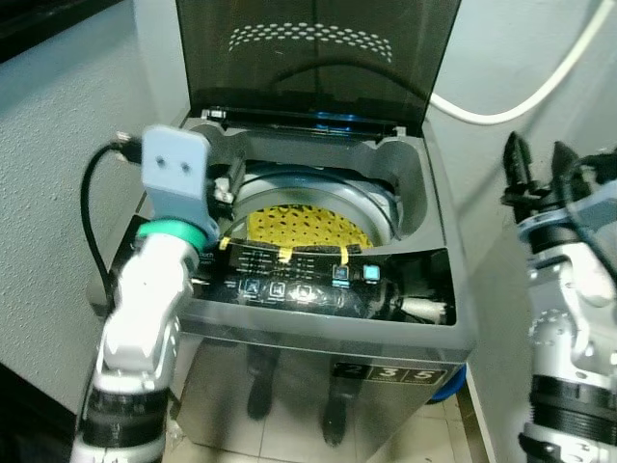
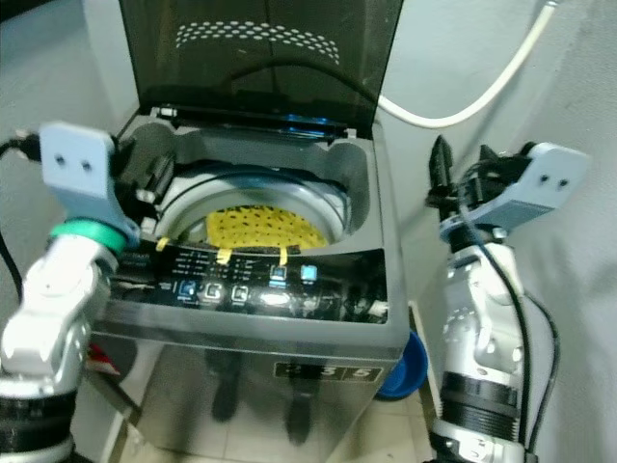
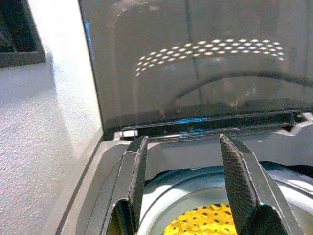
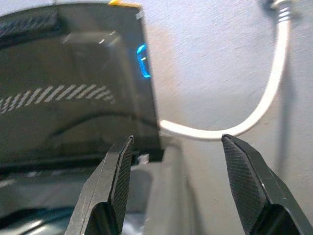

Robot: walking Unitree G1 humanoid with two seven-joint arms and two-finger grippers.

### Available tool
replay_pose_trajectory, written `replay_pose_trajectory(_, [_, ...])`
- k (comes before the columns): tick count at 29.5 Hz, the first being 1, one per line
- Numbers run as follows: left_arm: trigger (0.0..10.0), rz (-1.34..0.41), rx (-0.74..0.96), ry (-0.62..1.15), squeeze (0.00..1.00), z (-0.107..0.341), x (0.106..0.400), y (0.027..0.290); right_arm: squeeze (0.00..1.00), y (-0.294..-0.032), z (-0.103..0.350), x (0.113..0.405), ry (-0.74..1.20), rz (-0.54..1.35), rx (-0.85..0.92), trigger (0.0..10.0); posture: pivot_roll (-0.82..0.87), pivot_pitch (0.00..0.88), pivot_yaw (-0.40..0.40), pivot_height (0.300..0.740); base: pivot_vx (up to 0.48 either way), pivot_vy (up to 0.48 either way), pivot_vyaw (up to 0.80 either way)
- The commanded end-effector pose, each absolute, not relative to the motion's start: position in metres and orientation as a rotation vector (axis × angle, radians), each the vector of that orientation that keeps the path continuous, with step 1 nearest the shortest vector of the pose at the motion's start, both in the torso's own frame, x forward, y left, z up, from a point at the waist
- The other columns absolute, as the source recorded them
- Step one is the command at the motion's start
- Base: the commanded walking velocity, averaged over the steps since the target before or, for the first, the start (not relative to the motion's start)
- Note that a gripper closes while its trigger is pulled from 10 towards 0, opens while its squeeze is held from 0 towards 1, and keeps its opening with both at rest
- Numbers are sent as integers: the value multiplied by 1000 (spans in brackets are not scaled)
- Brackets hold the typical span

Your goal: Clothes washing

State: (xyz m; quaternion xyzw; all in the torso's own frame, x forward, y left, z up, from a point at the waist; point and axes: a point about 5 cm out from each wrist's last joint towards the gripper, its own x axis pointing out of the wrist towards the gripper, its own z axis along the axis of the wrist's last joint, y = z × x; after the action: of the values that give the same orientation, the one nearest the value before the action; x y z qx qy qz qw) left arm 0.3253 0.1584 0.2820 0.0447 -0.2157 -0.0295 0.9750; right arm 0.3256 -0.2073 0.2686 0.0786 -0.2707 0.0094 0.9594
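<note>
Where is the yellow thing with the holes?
The yellow perforated item lies down inside the grey top-loading washing machine's round drum, under the raised dark lid, beside the left claw.

Room setting as I see it from the head camera. Pale grey textured walls (image 1: 39, 193) fill the left and right of the frame. A white hose (image 1: 540, 92) curves down the wall at upper right. A dark ledge or frame (image 1: 39, 19), which I cannot identify, crosses the upper left corner. Light floor tiles (image 1: 289, 439) show at lower centre, and something blue (image 2: 400, 367) lies at lower right.
</note>
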Motion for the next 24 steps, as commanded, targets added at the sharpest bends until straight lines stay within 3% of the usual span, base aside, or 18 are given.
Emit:
replay_pose_trajectory(1, [10000, -42, 85, -418, 0, 281, 332, 164, 0, -190, 264, 325, -540, 65, 146, 10000, 14, 45, 60, 740, 0, 0, 0])
replay_pose_trajectory(8, [10000, -24, 62, -434, 0, 285, 341, 166, 0, -150, 258, 330, -504, 160, 174, 10000, 9, 33, 36, 740, 0, 0, 0])
replay_pose_trajectory(16, [10000, -21, 50, -436, 0, 282, 341, 164, 0, -142, 260, 332, -506, 173, 186, 10000, 12, 37, 21, 740, 0, 0, 0])
replay_pose_trajectory(24, [10000, -18, 62, -442, 0, 281, 340, 164, 0, -137, 257, 330, -494, 178, 176, 10000, 15, 51, 21, 740, -379, 0, 0])
